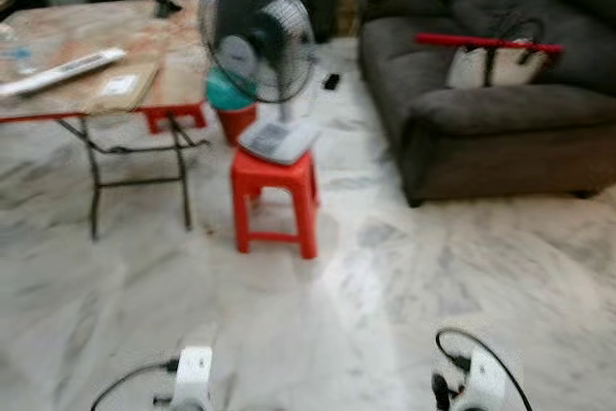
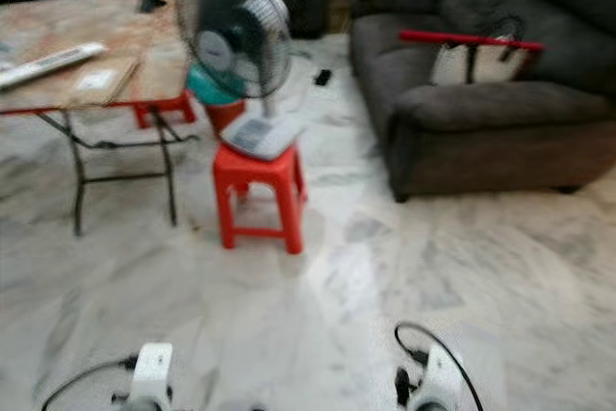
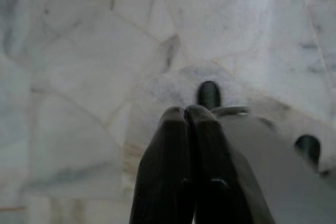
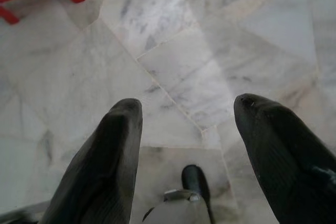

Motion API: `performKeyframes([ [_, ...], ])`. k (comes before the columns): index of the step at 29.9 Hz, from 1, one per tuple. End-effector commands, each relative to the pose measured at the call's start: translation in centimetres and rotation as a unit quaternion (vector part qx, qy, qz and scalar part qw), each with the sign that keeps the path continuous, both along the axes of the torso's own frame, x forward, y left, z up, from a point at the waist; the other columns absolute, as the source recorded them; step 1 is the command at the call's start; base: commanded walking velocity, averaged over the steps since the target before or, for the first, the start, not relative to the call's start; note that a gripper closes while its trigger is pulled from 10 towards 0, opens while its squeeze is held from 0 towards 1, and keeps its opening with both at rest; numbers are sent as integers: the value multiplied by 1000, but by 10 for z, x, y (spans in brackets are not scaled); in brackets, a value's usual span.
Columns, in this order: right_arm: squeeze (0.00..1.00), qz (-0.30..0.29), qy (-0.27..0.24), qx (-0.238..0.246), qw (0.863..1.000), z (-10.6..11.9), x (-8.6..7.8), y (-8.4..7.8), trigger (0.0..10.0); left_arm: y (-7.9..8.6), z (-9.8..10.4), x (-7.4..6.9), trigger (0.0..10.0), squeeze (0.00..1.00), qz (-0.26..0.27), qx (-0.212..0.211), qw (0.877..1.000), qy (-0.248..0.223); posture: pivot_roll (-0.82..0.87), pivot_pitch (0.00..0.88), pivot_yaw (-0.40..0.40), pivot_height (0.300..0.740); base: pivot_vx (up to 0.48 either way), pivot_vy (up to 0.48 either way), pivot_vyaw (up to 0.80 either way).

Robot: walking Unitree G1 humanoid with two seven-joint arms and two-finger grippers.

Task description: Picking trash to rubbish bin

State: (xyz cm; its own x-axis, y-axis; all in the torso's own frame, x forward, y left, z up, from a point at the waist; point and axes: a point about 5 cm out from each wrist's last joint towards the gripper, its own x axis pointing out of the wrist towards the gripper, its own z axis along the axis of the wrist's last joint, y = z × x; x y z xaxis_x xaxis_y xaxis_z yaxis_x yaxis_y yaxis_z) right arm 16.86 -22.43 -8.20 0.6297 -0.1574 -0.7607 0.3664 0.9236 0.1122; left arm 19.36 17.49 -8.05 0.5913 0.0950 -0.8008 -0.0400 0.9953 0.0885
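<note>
Down at the bottom edge of the head views both arms hang low over the marble floor (image 1: 385, 334): the left gripper (image 3: 188, 116) has its fingers pressed together on nothing, and the right gripper (image 4: 186, 111) is spread wide, also empty. Just ahead stands a red stool (image 1: 275, 197) bearing a fan (image 1: 258, 40), with a folding table (image 1: 96, 64) to its left and a dark sofa (image 1: 481, 132) to the right. I can make out no clear piece of trash, but a red bin with a teal liner stands behind the stool; a small dark thing (image 1: 331, 81) lies on the floor beyond the stool, but blur hides what it is. The main risk, I judge, is walking forward with a smeared view: a leg or arm could clip the stool and topple the fan, or a table leg could catch the left side.
</note>
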Motion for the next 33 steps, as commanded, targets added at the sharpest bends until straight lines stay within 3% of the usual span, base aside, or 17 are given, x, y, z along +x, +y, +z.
performKeyframes([
  [1,0,-1,-1,6,1000,0,3,4,10000,7,-1,-3,10000,0,2,12,1000,9,-129,40,-20,740,0,0,800],
  [33,0,-8,-8,9,1000,2,5,2,10000,8,-1,-3,10000,0,15,17,1000,10,-120,32,-37,740,0,0,25],
])
